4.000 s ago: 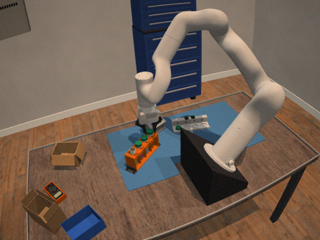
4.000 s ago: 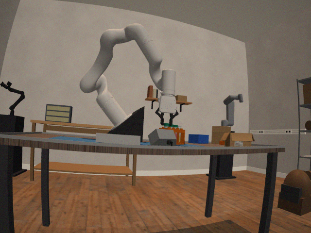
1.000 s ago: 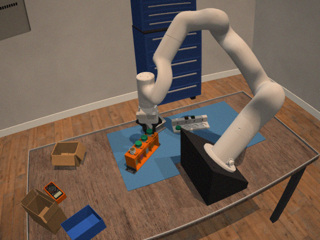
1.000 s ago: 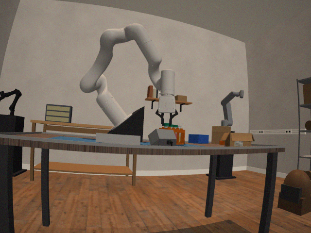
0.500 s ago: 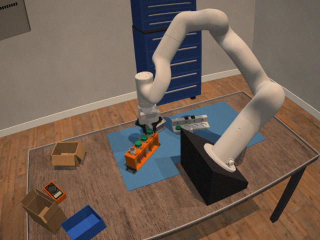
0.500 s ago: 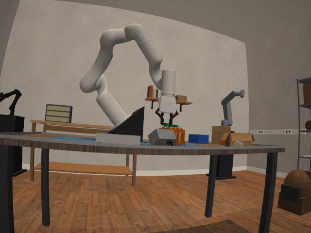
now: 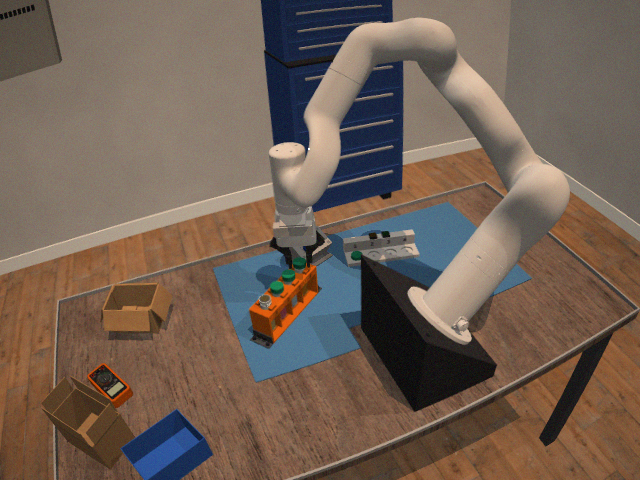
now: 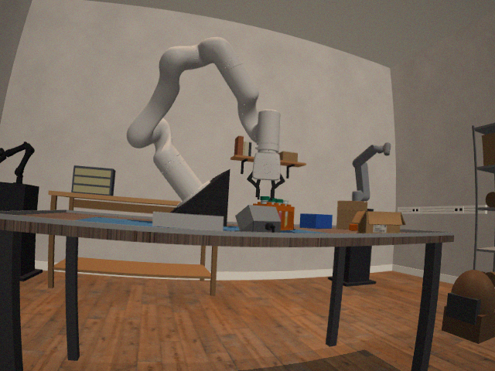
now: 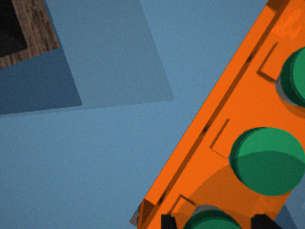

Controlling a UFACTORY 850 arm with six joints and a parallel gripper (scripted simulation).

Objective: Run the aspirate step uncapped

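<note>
Wrist view: fingers (image 7: 298, 262) (image 8: 265, 198) spread, tube 4's green cap (image 7: 299, 265) (image 8: 264, 199) (image 9: 212, 223) between, gap either side.

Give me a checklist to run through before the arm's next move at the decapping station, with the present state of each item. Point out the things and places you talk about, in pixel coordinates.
1. Cap of tube 1 (image 7: 356, 255) in nest 1: ok, though the pictures do not settle whether it lies mouth down.
2. Tube 2's cap (image 7: 277, 287) (image 9: 296, 78) and tube 3's cap (image 7: 288, 275) (image 9: 268, 161) on their tubes: ok; tightness cannot tell.
3. Gripper (image 7: 298, 262) (image 8: 264, 198) (image 9: 215, 222) open, its fingers either side of tube 4's cap (image 7: 299, 265) (image 8: 264, 198) (image 9: 213, 223): ok.
4. Tube 4's cap in nest 4 (image 7: 406, 250): not ok, it is at the tube.
5. Thread of tube 4 fully released: cannot tell.
6. Green lamp (image 7: 385, 234) lit: not ok, it looks dark.
</note>
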